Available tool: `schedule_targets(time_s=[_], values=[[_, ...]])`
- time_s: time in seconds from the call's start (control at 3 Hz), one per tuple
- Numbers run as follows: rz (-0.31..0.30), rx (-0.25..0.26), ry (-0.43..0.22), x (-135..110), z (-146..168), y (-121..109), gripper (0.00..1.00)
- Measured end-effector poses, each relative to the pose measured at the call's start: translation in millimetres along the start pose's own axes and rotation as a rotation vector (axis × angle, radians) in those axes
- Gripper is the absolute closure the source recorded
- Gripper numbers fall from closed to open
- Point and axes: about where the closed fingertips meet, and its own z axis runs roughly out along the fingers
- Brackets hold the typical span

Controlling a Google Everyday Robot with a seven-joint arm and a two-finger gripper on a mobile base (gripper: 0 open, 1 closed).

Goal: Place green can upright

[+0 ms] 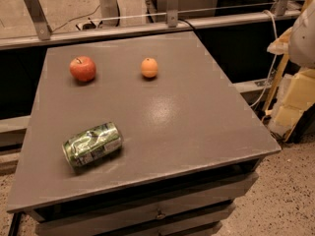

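Though the claw is in view, its approach cannot be judged; the shiny green can (92, 144) lies on its side.

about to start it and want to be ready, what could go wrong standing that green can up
The green can lies on its side near the front left of the table; a glancing touch could roll it toward the front edge. Its shiny, seemingly dented skin may slip in a grasp or stand unsteadily. The gripper is in view at the right, but its approach cannot be judged.

Can (92, 144) front-L on table (206, 127); apple (82, 68) L of orange (149, 67), back.
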Motion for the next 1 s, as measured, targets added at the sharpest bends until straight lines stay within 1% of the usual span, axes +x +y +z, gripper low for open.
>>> schedule_targets(time_s=[0.33, 0.67, 1.0], values=[[-0.002, 0.003, -0.001, -1.3, -0.4, -0.5, 0.00], [-0.074, -0.025, -0.030, -42.6, 19.1, -7.1, 0.00], [-0.230, -0.094, -0.085, -135.8, 61.9, -10.1, 0.00]])
